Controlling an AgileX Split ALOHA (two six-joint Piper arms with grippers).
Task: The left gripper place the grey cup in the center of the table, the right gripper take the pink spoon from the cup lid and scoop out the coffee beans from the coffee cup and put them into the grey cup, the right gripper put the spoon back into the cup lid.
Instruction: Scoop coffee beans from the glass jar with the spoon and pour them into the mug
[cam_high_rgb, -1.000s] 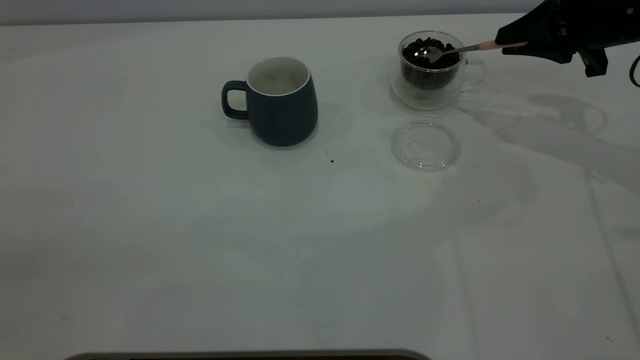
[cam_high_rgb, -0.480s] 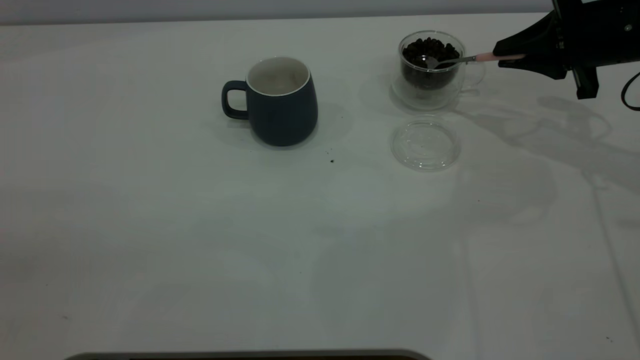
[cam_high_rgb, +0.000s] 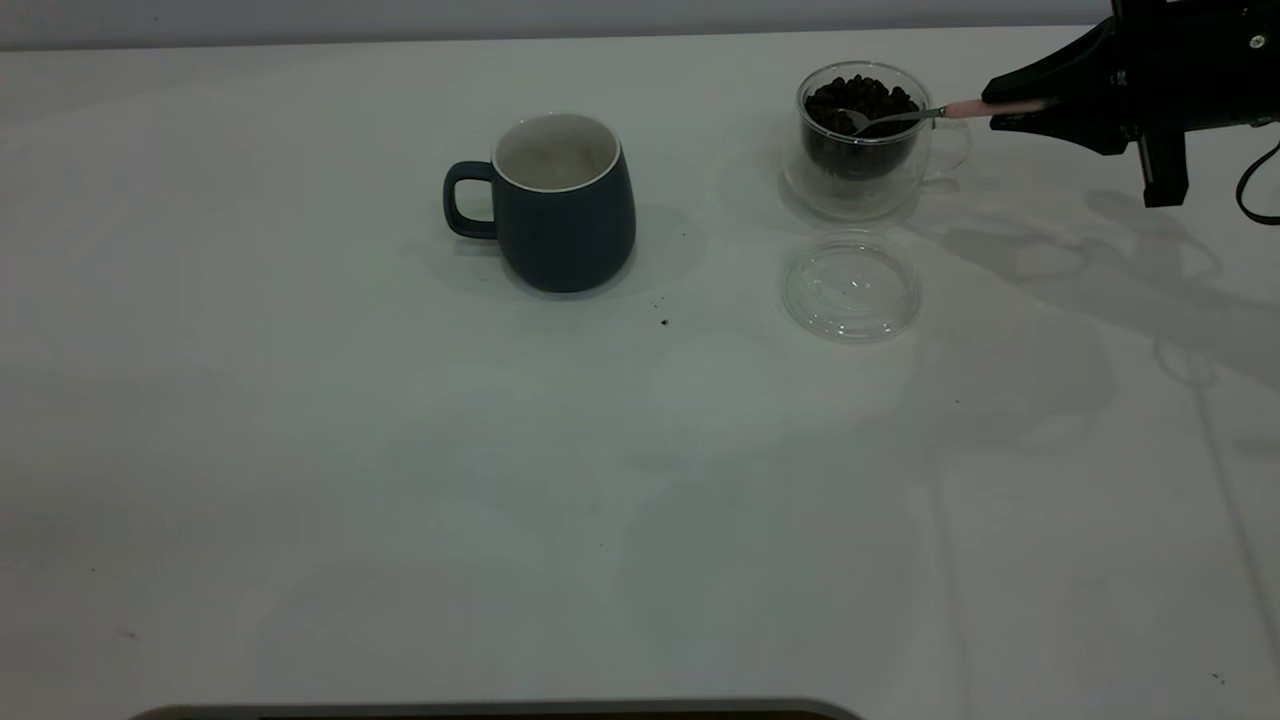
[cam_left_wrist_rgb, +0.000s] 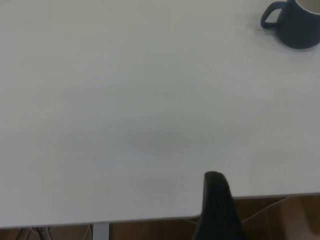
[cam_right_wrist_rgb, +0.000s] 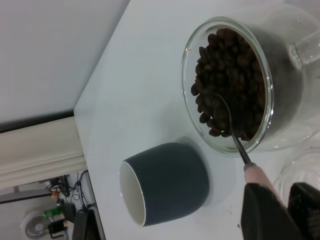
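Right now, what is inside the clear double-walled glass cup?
Dark roasted coffee beans fill the clear double-walled glass cup. The small metal spoon with the pink handle, held by the right gripper, has its bowl dug into them; the bowl's underside is buried.

Taking the mug (cam_high_rgb: 565, 200) as landmark: the table (cam_high_rgb: 400, 500) in front of it and on its handle side lies bare, open to any approach. On its other side stand the glass cup (cam_high_rgb: 862, 140), farther back, and the lid (cam_high_rgb: 851, 286), nearer. A clear lane runs between them and the mug. The right gripper (cam_high_rgb: 1015, 105) and spoon (cam_high_rgb: 905, 116) reach over the glass cup from its far side.
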